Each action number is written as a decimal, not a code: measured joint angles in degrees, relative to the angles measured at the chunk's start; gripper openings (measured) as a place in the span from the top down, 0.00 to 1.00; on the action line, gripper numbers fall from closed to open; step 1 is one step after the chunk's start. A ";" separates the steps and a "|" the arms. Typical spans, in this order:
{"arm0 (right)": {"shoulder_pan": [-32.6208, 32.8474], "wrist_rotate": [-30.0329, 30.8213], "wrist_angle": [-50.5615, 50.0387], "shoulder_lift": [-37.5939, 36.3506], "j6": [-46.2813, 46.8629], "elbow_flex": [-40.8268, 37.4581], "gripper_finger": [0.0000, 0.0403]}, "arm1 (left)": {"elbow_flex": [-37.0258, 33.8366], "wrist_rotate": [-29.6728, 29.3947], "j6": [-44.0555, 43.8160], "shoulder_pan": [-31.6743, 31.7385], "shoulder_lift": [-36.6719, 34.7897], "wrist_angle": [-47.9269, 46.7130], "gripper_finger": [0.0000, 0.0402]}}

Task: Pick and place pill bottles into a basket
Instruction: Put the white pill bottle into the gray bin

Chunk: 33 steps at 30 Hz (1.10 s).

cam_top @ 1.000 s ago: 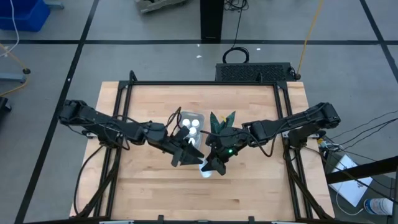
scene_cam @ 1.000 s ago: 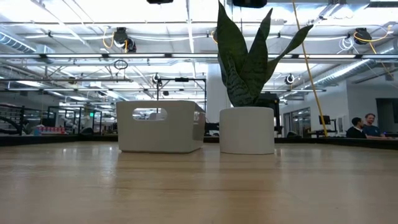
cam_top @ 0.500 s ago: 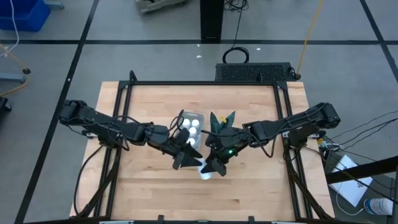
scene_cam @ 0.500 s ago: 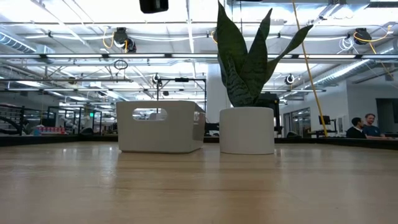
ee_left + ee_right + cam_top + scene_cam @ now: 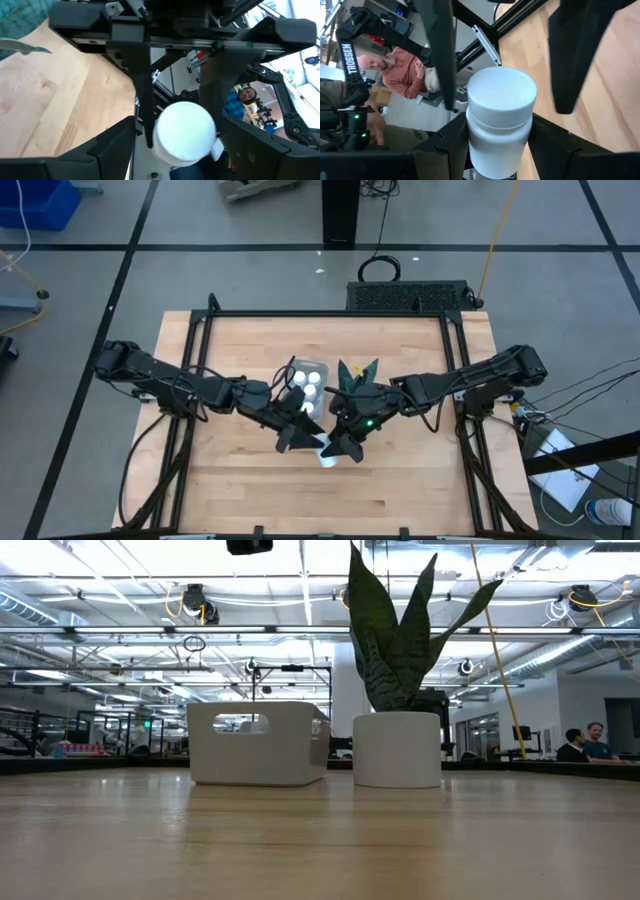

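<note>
At table centre, both grippers met over one pill bottle (image 5: 327, 457), which showed only as a white sliver below the dark fingers in the high view. The right gripper (image 5: 502, 150) had its two fingers closed against the sides of that bottle's body, cap (image 5: 502, 95) pointing away from the wrist. The left gripper (image 5: 182, 145) faced the same bottle's cap end-on, with its fingers spread wider than the cap and standing just clear on either side.

The basket (image 5: 306, 382) sat at about 11 o'clock from the grippers, partly covered by the left arm; four white caps (image 5: 312, 378) could be counted inside it, and any others were hidden. A potted snake plant (image 5: 357, 372) stood just beside the basket at its 3 o'clock.

In the low view, a dark bit of gripper showed at the top edge, but not the held bottle; only the basket's wall (image 5: 258, 745) and the plant pot (image 5: 397, 749) were plain.
</note>
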 joint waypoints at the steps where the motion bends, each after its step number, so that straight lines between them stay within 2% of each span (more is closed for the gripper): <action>1: 0.00 0.20 0.00 0.00 -0.15 0.00 0.59 | 0.00 0.11 -0.11 0.00 0.00 0.06 0.27; 9: -0.02 1.01 0.02 0.00 -0.29 0.02 0.59 | 0.00 0.99 -1.04 0.00 0.00 0.73 0.30; 17: 0.00 1.25 1.27 0.00 -0.27 0.00 0.59 | -0.02 0.92 -0.63 0.10 0.00 1.89 0.52; 20: -0.02 1.22 1.77 0.00 -0.10 0.00 0.59 | -0.02 1.16 0.07 0.11 -0.03 1.88 0.58; 27: 0.00 1.45 2.07 0.00 -0.52 0.00 0.57 | -0.02 1.61 -0.86 0.34 -0.09 1.79 0.58; 33: 0.59 3.26 1.99 -0.07 -0.57 0.02 0.46 | -0.04 1.15 -0.34 1.04 -3.19 -2.16 0.58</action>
